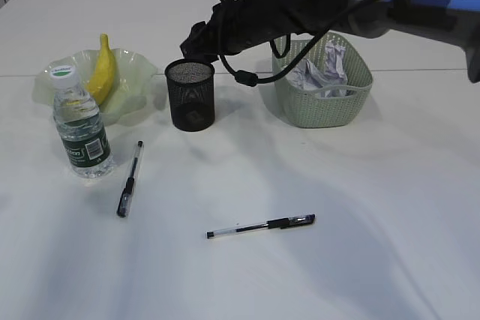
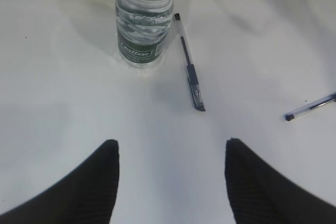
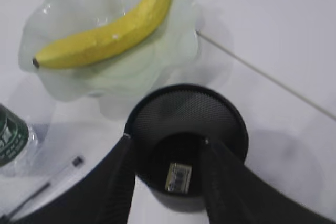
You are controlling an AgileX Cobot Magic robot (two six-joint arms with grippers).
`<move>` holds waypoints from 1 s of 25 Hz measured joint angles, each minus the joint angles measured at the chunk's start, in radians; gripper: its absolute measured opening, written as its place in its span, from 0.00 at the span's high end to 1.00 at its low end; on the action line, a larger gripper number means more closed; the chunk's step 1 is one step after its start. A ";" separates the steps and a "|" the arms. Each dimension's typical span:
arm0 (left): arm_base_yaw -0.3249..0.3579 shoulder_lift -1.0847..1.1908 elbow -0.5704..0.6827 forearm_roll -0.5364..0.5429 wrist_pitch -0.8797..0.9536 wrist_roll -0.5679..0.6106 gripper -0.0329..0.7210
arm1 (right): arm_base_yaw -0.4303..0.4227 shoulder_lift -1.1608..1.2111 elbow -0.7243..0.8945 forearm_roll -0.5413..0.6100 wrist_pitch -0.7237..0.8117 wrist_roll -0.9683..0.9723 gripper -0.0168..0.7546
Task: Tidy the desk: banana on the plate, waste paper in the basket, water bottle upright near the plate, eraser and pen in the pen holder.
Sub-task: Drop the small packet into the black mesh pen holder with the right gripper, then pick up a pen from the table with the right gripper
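Observation:
My right gripper point(image 1: 196, 39) point(image 3: 166, 138) hangs open just above the black mesh pen holder point(image 1: 190, 95) point(image 3: 210, 114). The eraser point(image 3: 178, 177) lies on the holder's floor, free of the fingers. The banana point(image 1: 103, 73) point(image 3: 105, 32) rests on the pale green plate point(image 1: 139, 65) point(image 3: 178, 51). The water bottle point(image 1: 81, 129) point(image 2: 143, 22) stands upright in front of the plate. One pen point(image 1: 130, 179) point(image 2: 190, 66) lies beside the bottle, another point(image 1: 262, 225) point(image 2: 312, 106) nearer the front. Crumpled waste paper point(image 1: 324, 73) sits in the green basket point(image 1: 322, 106). My left gripper point(image 2: 171, 142) is open over bare table.
The right arm stretches from the upper right across the basket to the holder. The white table runs wide in front and to the right of the pens. A thin seam point(image 3: 262, 74) crosses the tabletop behind the holder.

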 joint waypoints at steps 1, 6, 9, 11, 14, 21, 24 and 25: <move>0.000 0.000 0.000 0.000 0.000 0.000 0.35 | 0.000 -0.007 0.000 -0.068 0.032 0.065 0.57; 0.000 0.000 0.000 0.000 0.000 0.000 0.35 | 0.000 -0.051 0.000 -0.333 0.200 0.398 0.57; 0.000 0.000 0.000 0.000 0.000 0.000 0.35 | 0.000 -0.090 0.000 -0.430 0.312 0.548 0.57; 0.000 0.000 0.000 0.000 0.000 0.000 0.35 | 0.000 -0.119 0.000 -0.472 0.395 0.613 0.57; 0.000 0.000 0.000 0.000 0.000 0.000 0.35 | 0.000 -0.166 0.000 -0.503 0.501 0.690 0.57; 0.000 0.000 0.000 -0.002 0.000 0.000 0.35 | 0.000 -0.255 0.000 -0.560 0.678 0.802 0.57; 0.000 0.000 0.000 -0.002 0.010 0.000 0.35 | 0.000 -0.280 0.000 -0.576 0.690 0.836 0.57; 0.000 0.000 0.000 -0.003 0.012 0.000 0.35 | 0.000 -0.287 0.000 -0.577 0.692 0.851 0.57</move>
